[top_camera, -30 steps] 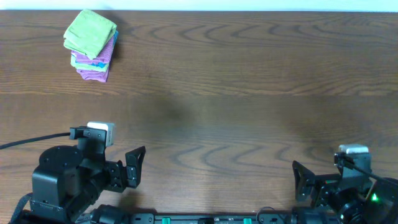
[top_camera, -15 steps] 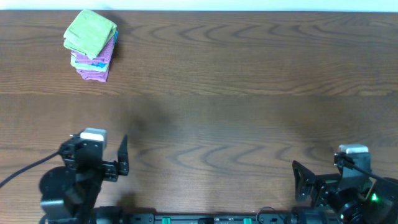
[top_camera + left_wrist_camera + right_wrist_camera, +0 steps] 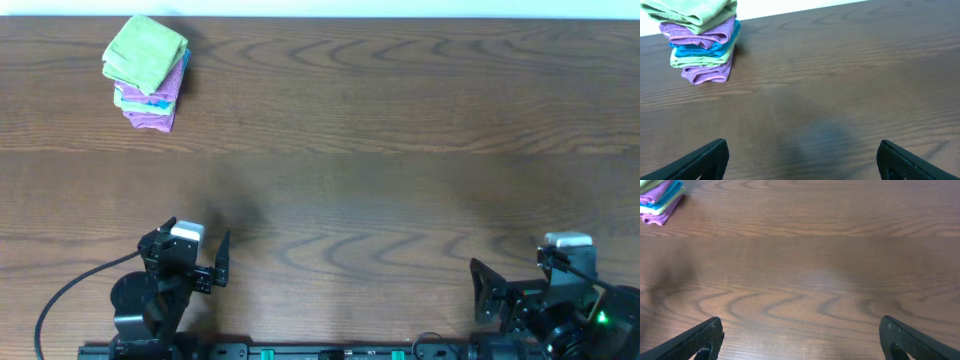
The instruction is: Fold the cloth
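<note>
1. The stack of folded cloths [image 3: 147,72] is sitting at the far left corner of the worktop [image 3: 400,150]. A green cloth [image 3: 146,52] is topping purple, blue and pale-green layers. No cloth is lying open anywhere in view.
2. Your left arm [image 3: 165,290] is sitting at the near edge, well apart from the stack. Its wrist view is looking up the wood grain at the pile [image 3: 700,40]. Its jaws are standing wide apart and gripping nothing, with the fingers [image 3: 705,157] showing only at the bottom corners of that view.
3. Your right arm [image 3: 560,290] is resting at the near right corner, farther off. The stack is showing only at the top-left corner of its wrist view [image 3: 660,200]. Its jaws are also spread wide and holding nothing.
4. With every cloth in view already folded and both arms empty, you are probably sitting between folds. Either a fresh cloth has yet to be laid out, or the work is finished. The views are not settling which.
5. If another fold is coming, you are needing a cloth spread flat mid-worktop. That is likely asking the left arm, being nearer, to reach far forward and pinch only the top green layer, so the tilted pile beneath is not toppling.
</note>
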